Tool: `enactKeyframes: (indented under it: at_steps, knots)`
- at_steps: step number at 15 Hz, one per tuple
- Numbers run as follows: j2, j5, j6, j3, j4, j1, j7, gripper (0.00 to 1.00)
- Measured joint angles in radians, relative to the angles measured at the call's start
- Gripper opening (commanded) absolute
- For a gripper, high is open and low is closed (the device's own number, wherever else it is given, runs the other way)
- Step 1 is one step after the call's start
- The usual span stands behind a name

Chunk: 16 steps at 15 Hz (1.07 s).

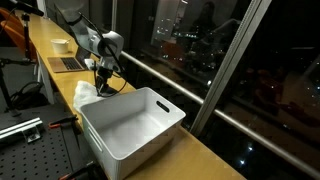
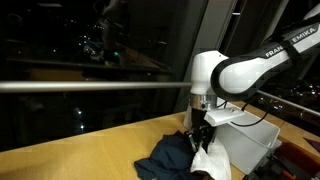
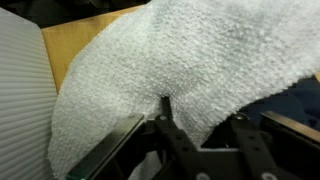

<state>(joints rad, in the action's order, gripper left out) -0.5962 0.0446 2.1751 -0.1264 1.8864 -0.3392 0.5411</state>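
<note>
Gripper, white towel touching its front (dark cloth beside)

Our arm reaches in approx. level in an exterior view, w/ the last link bent sharply down at the wrist. Our gripper hangs vertical, pointing straight down, low in the scene. In the wrist view our fingers stand partway apart. Tips are covered, so we can't confirm a grip.
</note>
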Motion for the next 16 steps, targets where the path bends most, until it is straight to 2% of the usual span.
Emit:
enactKeyframes:
  at_steps: [2, 3, 10, 16]
  knots:
    - [-0.001, 0.000, 0.000, 0.005, -0.001, 0.000, 0.000, 0.01]
    - [-0.001, 0.000, 0.000, 0.007, -0.001, 0.000, 0.000, 0.00]
    - [0.030, 0.001, -0.006, 0.010, -0.008, -0.003, 0.000, 0.01]
    - [0.202, 0.005, -0.077, 0.031, -0.007, 0.007, 0.002, 0.01]
